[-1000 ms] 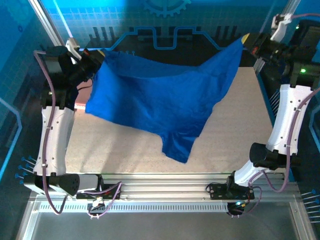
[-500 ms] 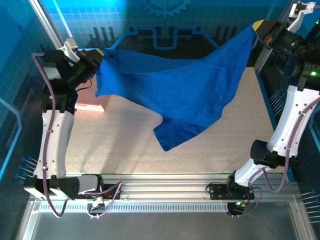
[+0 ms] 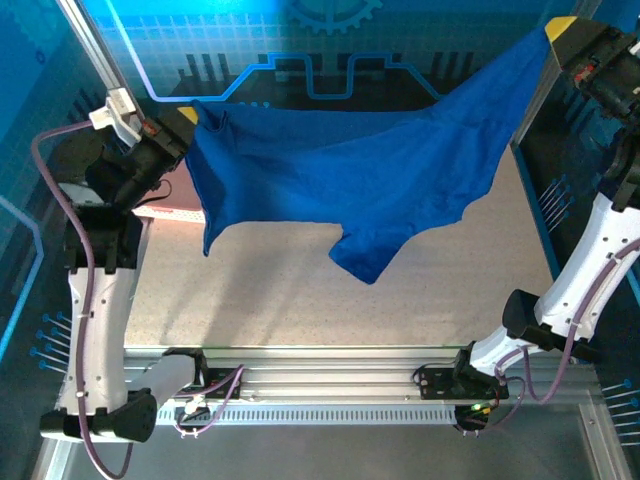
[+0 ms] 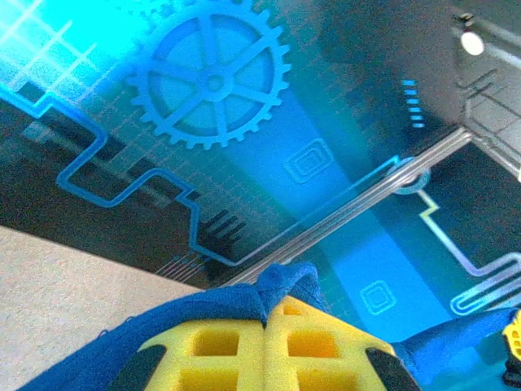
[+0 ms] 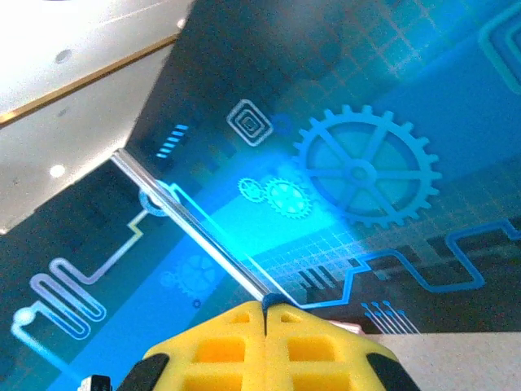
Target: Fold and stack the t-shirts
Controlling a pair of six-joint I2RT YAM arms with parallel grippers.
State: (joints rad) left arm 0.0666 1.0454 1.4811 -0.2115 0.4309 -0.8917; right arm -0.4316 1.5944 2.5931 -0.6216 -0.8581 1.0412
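Note:
A royal-blue t-shirt (image 3: 380, 175) hangs spread in the air above the table, held at two corners. My left gripper (image 3: 192, 117) is shut on its left corner at the far left; a bunch of blue cloth (image 4: 281, 285) pokes out between the yellow fingers (image 4: 236, 346). My right gripper (image 3: 556, 32) is shut on the other corner, raised high at the far right; a thin sliver of blue cloth (image 5: 266, 304) shows at its yellow fingertips (image 5: 309, 346). The shirt's lowest tip (image 3: 365, 265) dangles over the table's middle. No print is visible.
A pink basket (image 3: 170, 213) peeks out at the table's left edge under the shirt. The speckled beige tabletop (image 3: 300, 300) lies below. Blue patterned walls (image 3: 330, 40) stand behind, close to both raised grippers.
Both grippers have risen and pulled apart, the right one going up and rightwards. The shirt has lifted off the table and stretched wider, its hanging tip swinging right.

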